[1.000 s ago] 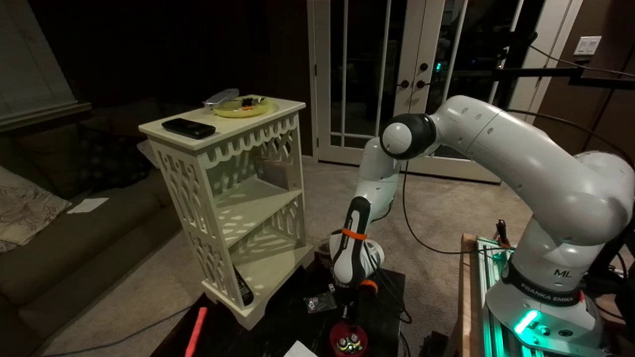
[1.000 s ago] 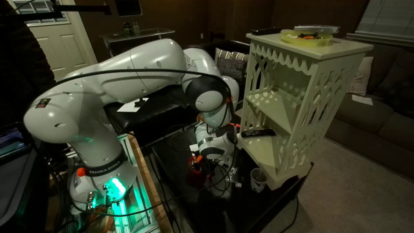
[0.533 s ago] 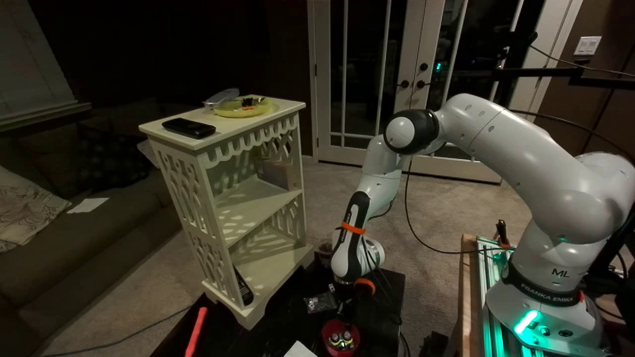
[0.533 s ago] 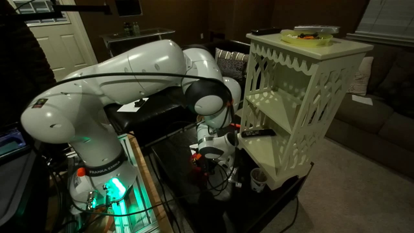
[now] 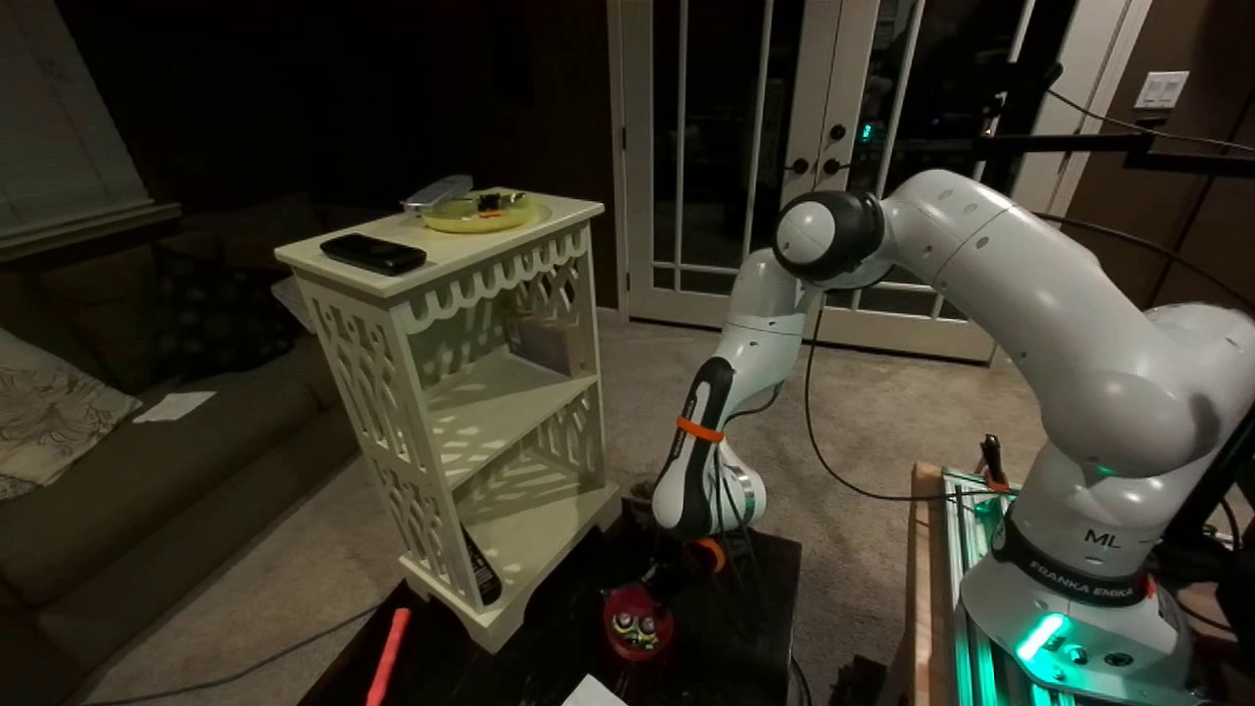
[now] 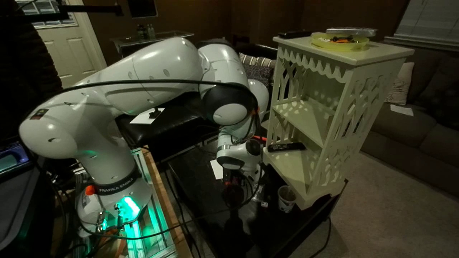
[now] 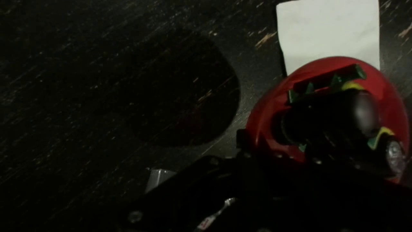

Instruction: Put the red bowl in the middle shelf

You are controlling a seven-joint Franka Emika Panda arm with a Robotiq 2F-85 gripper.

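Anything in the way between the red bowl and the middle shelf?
Nothing visible stands between the red bowl and the open front of the middle shelf. On that shelf a brownish boxy object seems to stand at the right in an exterior view.

Curved black band (image 5: 1079,582) on the white robot arm (image 5: 1029,265): reads FRANKA EMIKA
Rounded white casing (image 5: 1069,510) above that band: reads ML

In the wrist view, the lower part of the red bowl (image 7: 270,109) is covered by the gripper (image 7: 257,145), whose outlines are partly lost in darkness; the dark object (image 7: 325,117) inside cannot be identified. The paper (image 7: 328,30) is cut by the upper edge. In an exterior view, the cup (image 5: 640,496) is partly hidden by the arm (image 5: 675,502), and the red bar (image 5: 388,655) is cut below.
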